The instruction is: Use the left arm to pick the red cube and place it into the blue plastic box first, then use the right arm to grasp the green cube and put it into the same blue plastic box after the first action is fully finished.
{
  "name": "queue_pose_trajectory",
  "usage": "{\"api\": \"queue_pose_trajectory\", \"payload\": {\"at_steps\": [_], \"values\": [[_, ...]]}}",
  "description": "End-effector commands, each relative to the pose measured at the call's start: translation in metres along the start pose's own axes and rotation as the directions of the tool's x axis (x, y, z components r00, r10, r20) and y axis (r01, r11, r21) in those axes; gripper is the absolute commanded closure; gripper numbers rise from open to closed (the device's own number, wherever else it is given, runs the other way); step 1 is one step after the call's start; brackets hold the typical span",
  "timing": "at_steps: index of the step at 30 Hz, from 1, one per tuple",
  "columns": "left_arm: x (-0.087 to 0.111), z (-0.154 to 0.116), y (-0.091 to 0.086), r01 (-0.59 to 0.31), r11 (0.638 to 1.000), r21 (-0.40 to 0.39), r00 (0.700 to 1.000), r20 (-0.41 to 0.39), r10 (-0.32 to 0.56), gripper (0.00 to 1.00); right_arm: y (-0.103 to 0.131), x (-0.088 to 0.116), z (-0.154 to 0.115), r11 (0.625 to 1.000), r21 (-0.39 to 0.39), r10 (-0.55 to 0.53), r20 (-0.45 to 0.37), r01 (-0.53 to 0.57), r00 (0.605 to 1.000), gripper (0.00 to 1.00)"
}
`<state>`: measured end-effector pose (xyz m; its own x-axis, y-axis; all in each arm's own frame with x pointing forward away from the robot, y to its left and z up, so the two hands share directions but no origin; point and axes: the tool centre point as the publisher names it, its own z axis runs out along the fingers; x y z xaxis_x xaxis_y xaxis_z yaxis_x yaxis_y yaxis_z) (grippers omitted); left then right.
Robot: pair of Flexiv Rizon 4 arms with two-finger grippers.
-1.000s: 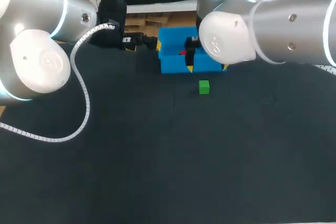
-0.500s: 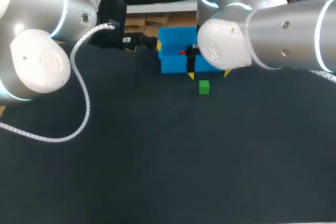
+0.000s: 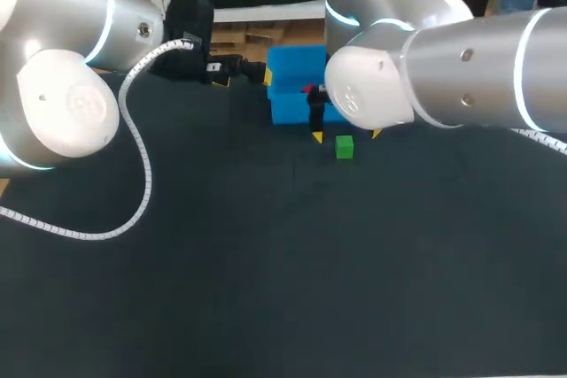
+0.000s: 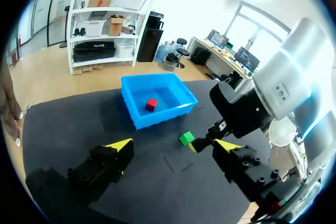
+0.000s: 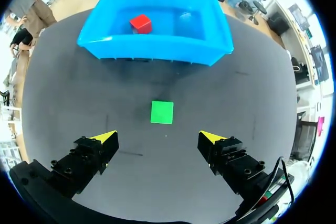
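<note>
Over the last 1 s our right arm (image 3: pixel 443 77) has swung down and leftward from the upper right of the head frame. The yellow tips of its hand (image 5: pixel 157 136) have slid off the front wall of the blue plastic box (image 3: pixel 288 111) and now sit on either side of the green cube (image 3: pixel 344 147), just above centre. The cube itself has not shifted on the worktop (image 3: pixel 266 263). In the right wrist view that hand is spread wide and grips nothing. The green cube lies just ahead of it on the midline between the 2 fingers, touching neither. The red cube (image 5: pixel 140 23) rests inside the box beyond, so we judge step 1 done. Our left hand (image 4: pixel 174 144) has stayed put at the upper left of centre, just left of the box, also wide open and empty. We read the change as the start of step 2: the right hand is lined up over the green cube, with the descent and the squeeze yet to come.
</note>
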<state>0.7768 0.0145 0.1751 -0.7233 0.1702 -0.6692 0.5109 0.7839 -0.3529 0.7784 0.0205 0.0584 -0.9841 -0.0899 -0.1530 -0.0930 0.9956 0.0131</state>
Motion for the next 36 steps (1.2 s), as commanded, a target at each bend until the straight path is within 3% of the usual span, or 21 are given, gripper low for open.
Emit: {"api": "queue_pose_trajectory", "payload": {"at_steps": [1,14,36], "values": [[0.001,-0.001,0.001,-0.002,1.000,0.007,1.000,0.005,0.002,0.00,0.001,-0.006,0.007,1.000,0.003,0.006,-0.004,-0.006,1.000,0.00],[0.001,-0.001,0.001,-0.002,1.000,0.007,1.000,0.005,0.002,0.00,-0.004,-0.019,0.023,0.999,-0.002,0.046,-0.008,-0.046,0.999,0.00],[0.001,-0.001,0.001,-0.002,1.000,0.007,1.000,0.005,0.002,0.00,-0.003,-0.015,0.050,0.998,0.004,0.056,-0.030,-0.056,0.998,0.00]]}}
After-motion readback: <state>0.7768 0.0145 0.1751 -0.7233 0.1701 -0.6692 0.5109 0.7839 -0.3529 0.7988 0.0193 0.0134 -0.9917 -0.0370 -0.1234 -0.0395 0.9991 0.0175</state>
